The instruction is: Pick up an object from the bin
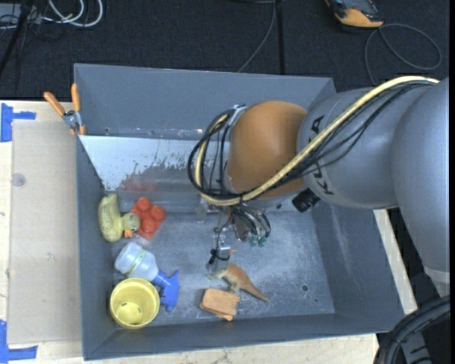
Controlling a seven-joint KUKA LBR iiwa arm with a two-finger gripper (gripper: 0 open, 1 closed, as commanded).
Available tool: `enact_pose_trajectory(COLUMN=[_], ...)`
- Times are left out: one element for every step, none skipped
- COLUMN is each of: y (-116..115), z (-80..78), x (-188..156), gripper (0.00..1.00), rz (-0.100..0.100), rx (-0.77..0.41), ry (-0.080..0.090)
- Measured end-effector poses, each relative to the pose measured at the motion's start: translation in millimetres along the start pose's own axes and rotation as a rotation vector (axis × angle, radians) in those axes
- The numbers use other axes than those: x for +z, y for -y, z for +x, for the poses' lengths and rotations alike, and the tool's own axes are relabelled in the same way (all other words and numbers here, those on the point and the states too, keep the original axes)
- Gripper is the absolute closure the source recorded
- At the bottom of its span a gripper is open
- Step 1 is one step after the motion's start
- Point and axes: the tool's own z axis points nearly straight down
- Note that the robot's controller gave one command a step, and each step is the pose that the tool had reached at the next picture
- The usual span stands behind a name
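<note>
Camera view: pincer [220,257] low over the grey bin [318,268], front centre.
Tan dinosaur toy [244,280] just beside pincer tip, contact not discernible; orange-brown block [219,302] next, nearer front wall. Pincer apart or together: cannot tell. Well apart at left: yellow duck [110,218], red toy [146,214], clear spray bottle [135,260], yellow cup [134,302].

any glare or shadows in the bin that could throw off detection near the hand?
Camera view: bright wedge of glare on the bin's rear wall, upper left; the arm blocks the bin's upper right; the floor round the hand and the brown toy dinosaur below it is evenly lit, no hard shadow.
</note>
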Motion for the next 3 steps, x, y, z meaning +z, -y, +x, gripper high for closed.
enact_pose_trajectory(y=[57,44,44], z=[14.8,43.2,43.2], x=[35,57,57], gripper=[0.00,1.00,1.00], rz=[0.001,0.004,0.004], rx=[-0.041,0.057,0.058], ry=[-0.012,0.009,0.009])
